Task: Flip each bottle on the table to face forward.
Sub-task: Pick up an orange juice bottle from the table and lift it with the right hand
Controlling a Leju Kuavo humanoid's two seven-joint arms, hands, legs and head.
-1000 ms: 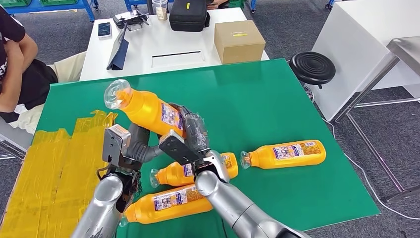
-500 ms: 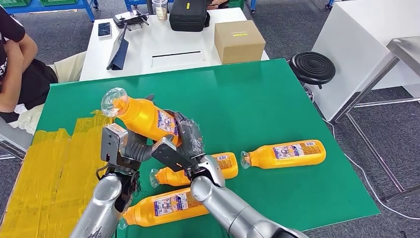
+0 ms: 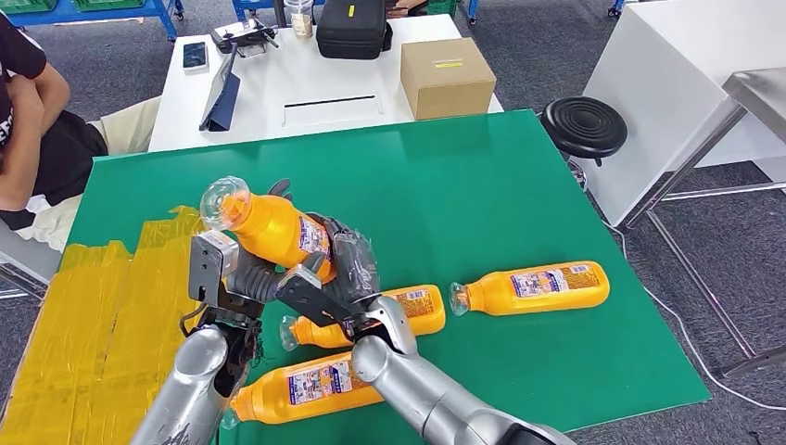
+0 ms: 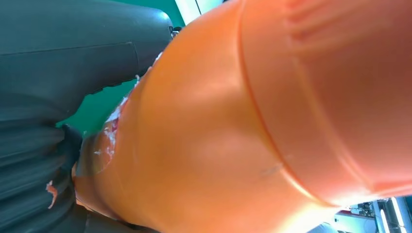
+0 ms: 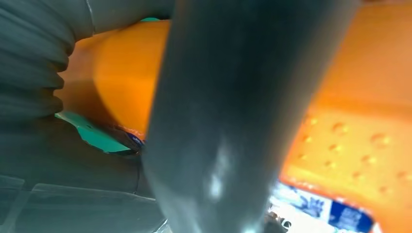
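Orange held bottle (image 3: 273,227): lifted off the green table (image 3: 482,195), left of centre, tilted with clear cap (image 3: 222,197) up and to the far left, label partly showing; raised, by the look of it, so it can be turned before going back down.
Right hand (image 3: 348,264): wrapped over the lower body of the held bottle, dark fingers (image 5: 228,126) pressed flat on orange plastic in the right wrist view; firm hold.
Left hand (image 3: 243,276): cupped under and beside the same bottle, fingers closed against it in the left wrist view; likely steadying or sharing the turn.
Middle bottle (image 3: 412,311): lying on the table just right of the hands, neck to the left, partly hidden by the right arm.
Near bottle (image 3: 310,380): lying at the near edge under the arms, label up, cap to the left.
Right bottle (image 3: 538,286): lying apart to the right, label up, cap to the left.
Yellow tape (image 3: 93,324): patch on the table's left side, beside the left arm.
Judgement: one bottle in hand, three lying flat; label facing on those only partly readable.
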